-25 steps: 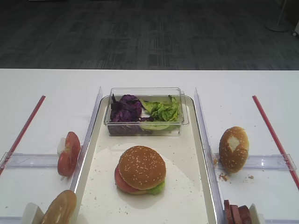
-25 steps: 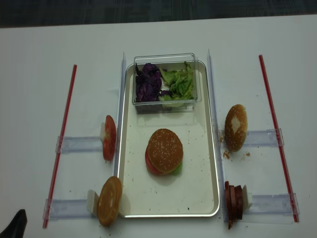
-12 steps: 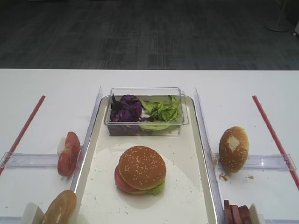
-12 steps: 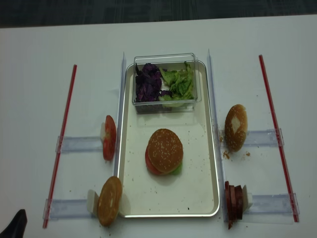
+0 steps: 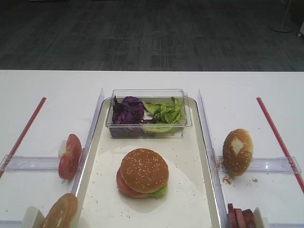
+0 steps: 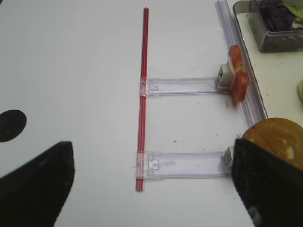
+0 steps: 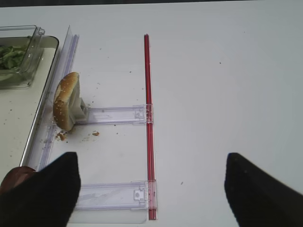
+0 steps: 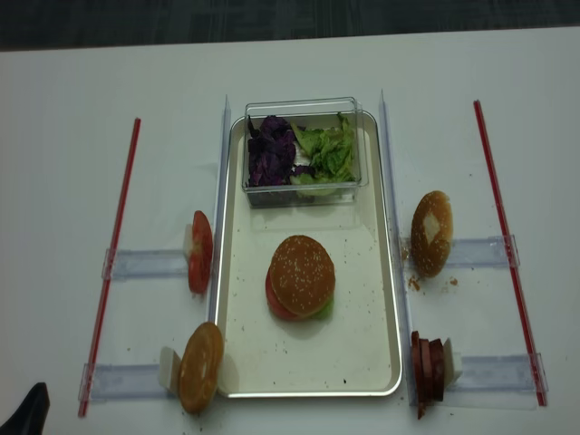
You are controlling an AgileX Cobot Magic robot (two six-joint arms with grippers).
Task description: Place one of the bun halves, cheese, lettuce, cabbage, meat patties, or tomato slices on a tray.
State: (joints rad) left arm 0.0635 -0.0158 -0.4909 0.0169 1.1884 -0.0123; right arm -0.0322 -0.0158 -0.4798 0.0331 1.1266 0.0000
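The right gripper (image 7: 149,189) was seen from its own wrist view with both fingers spread wide apart at the lower corners, nothing held between them, only the table with a red rod and a clear holder below. The left gripper (image 6: 154,184) was likewise seen spread wide, its dark fingers at the lower corners with nothing grasped or touched.

The white table (image 8: 72,136) was covered across the middle by the cream tray (image 8: 376,299), its surface speckled with crumbs. At the far end of the tray a clear plastic box (image 8: 304,107) was seen, with purple cabbage (image 8: 272,152) on its left side and lettuce (image 8: 328,152) on its right. The sesame-seeded bun half (image 8: 302,270) was found near the middle of the tray, resting on top of a stack in which red tomato and a green leaf edge could be made out. Left of the tray, the tomato slices (image 8: 200,251) and a glossy brown bun (image 8: 200,366) were stood on edge in clear holders. To the right, a seeded bun with a pale patch (image 8: 431,233) and the meat patties (image 8: 428,366) were stood likewise.

Compared with the frames from a moment before, no object was seen to have shifted; the left gripper's dark tip in the overhead view's lower left corner sat in the same place.
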